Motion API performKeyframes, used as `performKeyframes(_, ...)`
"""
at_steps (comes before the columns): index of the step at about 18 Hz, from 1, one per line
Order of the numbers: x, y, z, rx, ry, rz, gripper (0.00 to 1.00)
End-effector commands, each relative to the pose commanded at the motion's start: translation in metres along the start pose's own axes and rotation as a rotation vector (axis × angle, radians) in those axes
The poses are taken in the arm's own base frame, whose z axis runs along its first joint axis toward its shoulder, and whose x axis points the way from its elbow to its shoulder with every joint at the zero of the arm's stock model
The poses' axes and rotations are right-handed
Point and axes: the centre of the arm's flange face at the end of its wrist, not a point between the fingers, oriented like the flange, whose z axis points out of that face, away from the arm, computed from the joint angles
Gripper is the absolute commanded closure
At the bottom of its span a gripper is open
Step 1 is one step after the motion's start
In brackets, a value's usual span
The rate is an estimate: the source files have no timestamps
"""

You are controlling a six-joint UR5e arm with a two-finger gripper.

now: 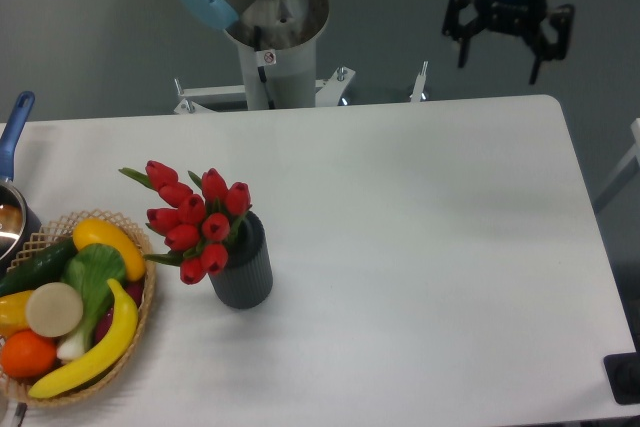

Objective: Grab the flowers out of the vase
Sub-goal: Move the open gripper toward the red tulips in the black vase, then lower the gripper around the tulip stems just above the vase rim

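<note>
The flowers (192,218), a bunch of red tulip buds with green leaves, stand in the vase (243,267), a small dark grey ribbed cylinder on the left half of the white table. The buds lean to the left, over the vase's rim. My gripper (505,55) hangs high at the top right, beyond the table's far edge and far from the vase. Its fingers are spread apart, open, with nothing between them.
A wicker basket (142,319) with a banana, cucumber, orange and other produce sits at the left front, close to the vase. A pot with a blue handle (14,130) is at the left edge. The arm's base (272,52) stands behind the table.
</note>
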Motion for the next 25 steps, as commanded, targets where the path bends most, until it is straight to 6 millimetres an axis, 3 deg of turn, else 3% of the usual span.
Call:
performKeyframes(6, 0.002, -0.002, 0.007, 0.009, 0.018, 0.003, 0.0)
performKeyframes(13, 0.019, -0.005, 0.052, 0.137, -0.04, -0.105, 0.0)
performKeyframes(19, 0.042, -0.046, 0.058, 0.332, 0.029, -0.039, 0.0)
performKeyframes(25, 0.077, -0.081, 0.083, 0.501, 0.126, 0.083, 0.0)
